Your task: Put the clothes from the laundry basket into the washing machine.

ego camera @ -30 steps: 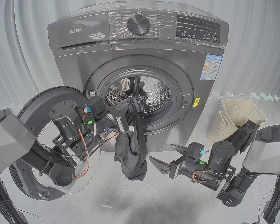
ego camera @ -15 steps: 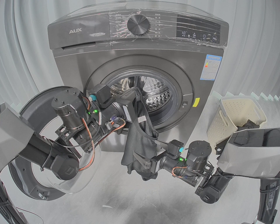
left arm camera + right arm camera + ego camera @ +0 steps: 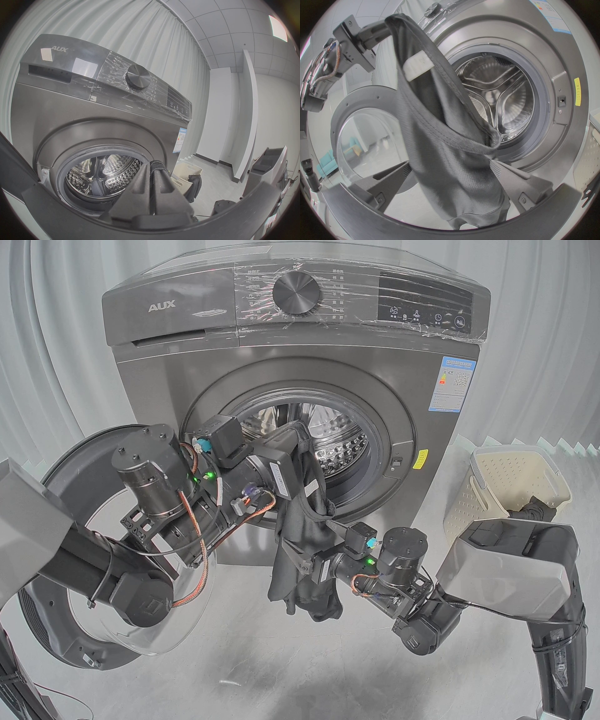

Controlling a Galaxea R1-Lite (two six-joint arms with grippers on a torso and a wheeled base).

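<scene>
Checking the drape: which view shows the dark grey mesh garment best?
The right wrist view: the dark grey mesh garment hangs close, between the right gripper's open jaws. The head view shows it dangling from the left gripper, partly behind the right arm. The left wrist view catches one pinched fold.

The washing machine [image 3: 187, 384] has a dark grey, satin metallic finish, and wrinkled, glossy clear film [image 3: 350, 309] covers its control panel. The drum [image 3: 337, 452] is bright, polished, perforated steel. The door [image 3: 72, 468] has a matt dark plastic ring around clear glass. The hanging garment [image 3: 294, 534] is matt dark grey cloth with a fine mesh weave. The laundry basket [image 3: 506, 477] is cream, perforated matt plastic.
</scene>
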